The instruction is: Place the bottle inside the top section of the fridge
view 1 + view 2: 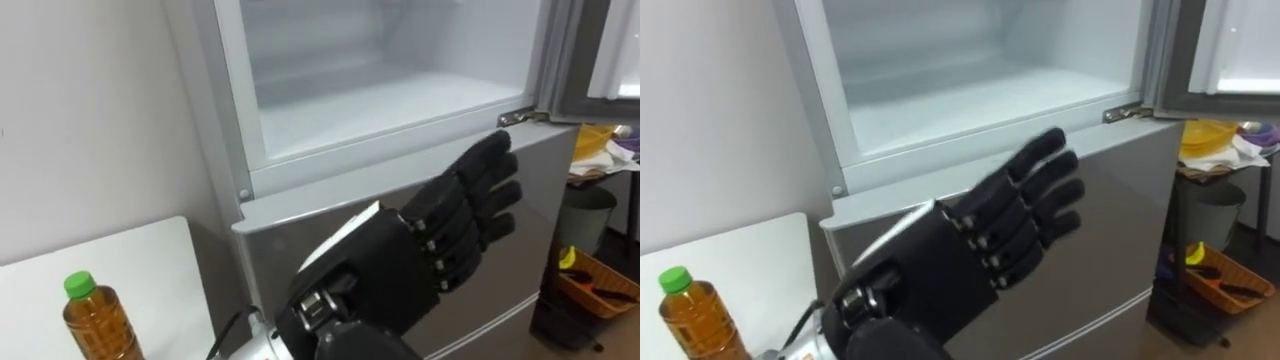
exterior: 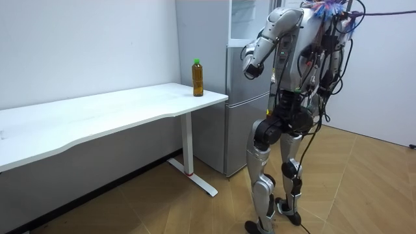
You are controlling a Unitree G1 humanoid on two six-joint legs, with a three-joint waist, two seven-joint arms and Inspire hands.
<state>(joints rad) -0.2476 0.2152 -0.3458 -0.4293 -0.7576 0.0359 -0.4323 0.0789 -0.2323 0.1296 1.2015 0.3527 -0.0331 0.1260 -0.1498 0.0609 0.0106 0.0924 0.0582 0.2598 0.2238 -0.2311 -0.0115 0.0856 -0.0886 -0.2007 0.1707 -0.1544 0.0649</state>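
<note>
Left hand, raised in front of the fridge: I hold it released, fingers straight and close together, grasping nothing, its back turned toward me. The fingertips lie just below the sill of the upper compartment and close to the front of the lower door.

Bottle: down and to the left of the hand, well apart from it, standing upright on the tabletop near the edge beside the fridge. It has a green cap and is filled nearly to the shoulder with amber liquid. I judge it moderately heavy for its size, with a stiff but slightly yielding plastic wall that is smooth and likely slippery. The best hold would be around the mid-body, fingers on one side and thumb opposed, kept upright; the cap and neck are too narrow for a firm grip.

Upper compartment: above and beyond the hand, its door swung open to the right. The white floor inside appears bare, so I see nothing in the bottle's way.

Basket: low on the floor to the right of the hand; it holds a few small items that I cannot identify.
</note>
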